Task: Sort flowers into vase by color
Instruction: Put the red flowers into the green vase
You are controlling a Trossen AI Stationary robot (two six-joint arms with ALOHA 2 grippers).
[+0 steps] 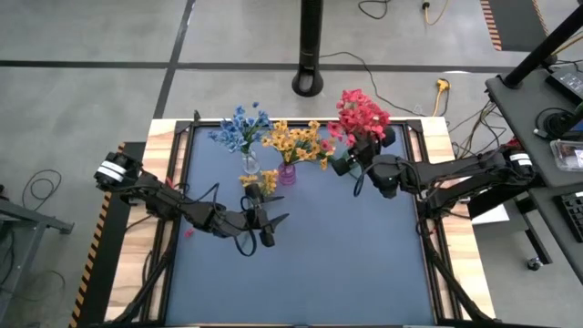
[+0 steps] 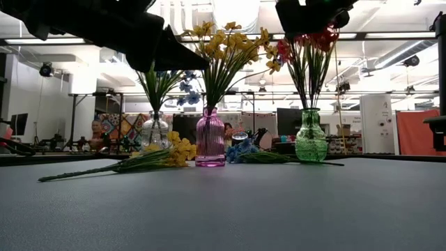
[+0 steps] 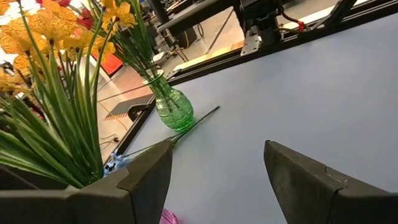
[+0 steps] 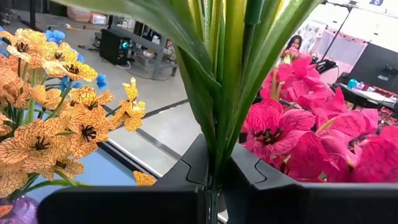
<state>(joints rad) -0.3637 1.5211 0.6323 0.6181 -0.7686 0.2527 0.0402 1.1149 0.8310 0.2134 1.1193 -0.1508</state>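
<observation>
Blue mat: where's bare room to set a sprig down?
The mat's near half, in front of the left gripper, is bare. It's crowded at the back: clear vase, pink vase, loose yellow sprig, right gripper.

We see both arms in matte black, chunky jointed links. The left arm (image 1: 155,196) has a white band with dark markings near its base end, and a thin black cable looping alongside its forearm. The right arm (image 1: 455,173) carries a matching white band near its base, also with black cabling running along it. The left gripper (image 3: 214,180) has two broad, flat dark-grey fingers (image 3: 305,183) with bevelled edges. The right gripper (image 4: 214,180) has black fingers with angular stepped inner faces.
</observation>
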